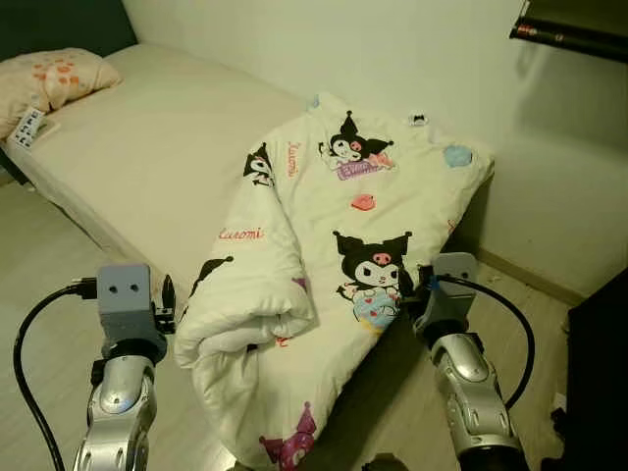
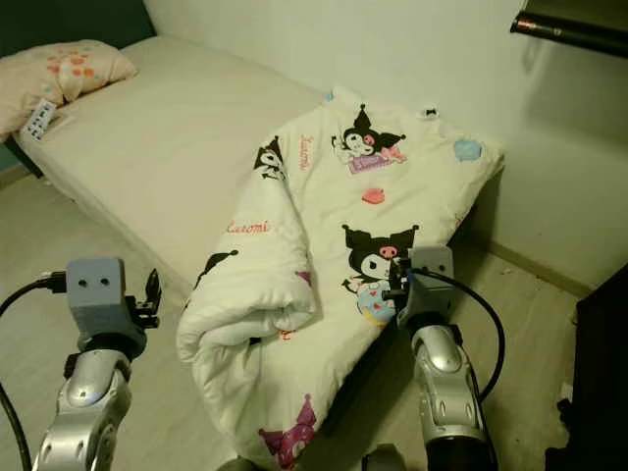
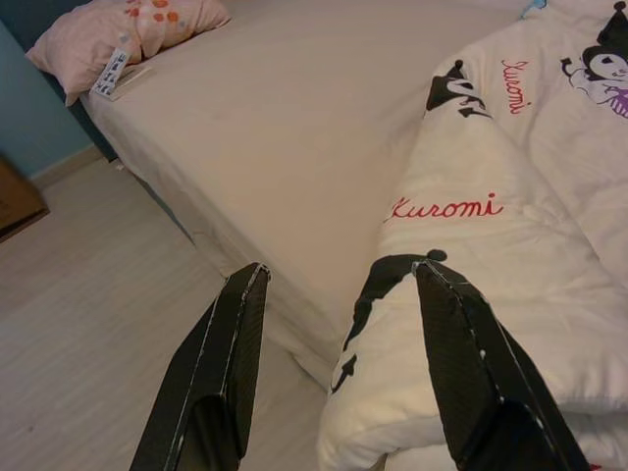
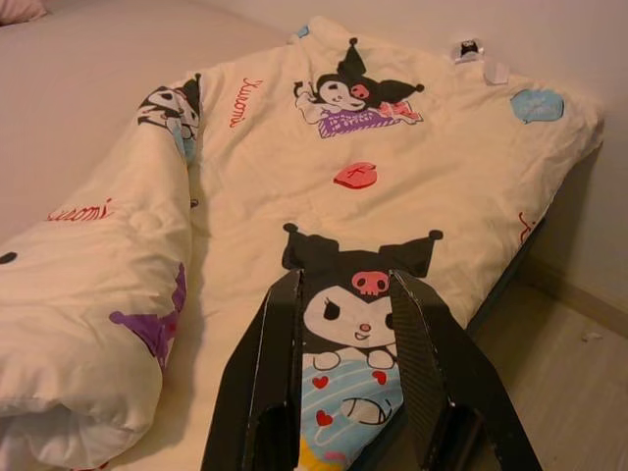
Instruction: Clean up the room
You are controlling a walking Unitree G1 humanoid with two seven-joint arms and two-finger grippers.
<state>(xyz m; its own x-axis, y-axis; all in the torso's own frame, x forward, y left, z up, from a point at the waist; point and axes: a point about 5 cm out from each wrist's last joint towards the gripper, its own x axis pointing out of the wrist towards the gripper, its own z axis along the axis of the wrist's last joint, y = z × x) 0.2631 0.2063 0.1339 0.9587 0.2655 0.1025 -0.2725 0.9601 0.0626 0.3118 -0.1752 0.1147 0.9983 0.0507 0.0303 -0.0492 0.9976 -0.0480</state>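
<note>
While the bed (image 1: 167,147) takes up most of the room ahead, its pale mattress lies largely bare, running back to a dark headboard with the wall along its far side. Across the foot end sprawls the quilt (image 1: 363,196), white with black cartoon characters and red lettering; its near edge is rolled over on itself into a thick fold, and its lower part spills off the mattress toward the wooden floor (image 1: 39,255). At the head of the bed rests a peach pillow (image 1: 49,78) with a small tagged item beside it, too small to identify.

The left gripper (image 3: 339,285) hovers just beside the rolled fold, fingers spread wide, one finger over the fabric and the other over the bed edge, grasping nothing. The right gripper (image 4: 345,294) sits over the quilt's printed face near the hanging edge; its fingers stand slightly apart with nothing between them.

The step in hand looks like taking hold of the quilt to straighten it. To do it well, the left fingers should straddle the rolled edge fully and bite a good thickness of cloth, not just the top layer. Both grips should be firm before lifting, and the pull should be even and outward so the fold unrolls rather than bunching further or dragging onto the floor.
</note>
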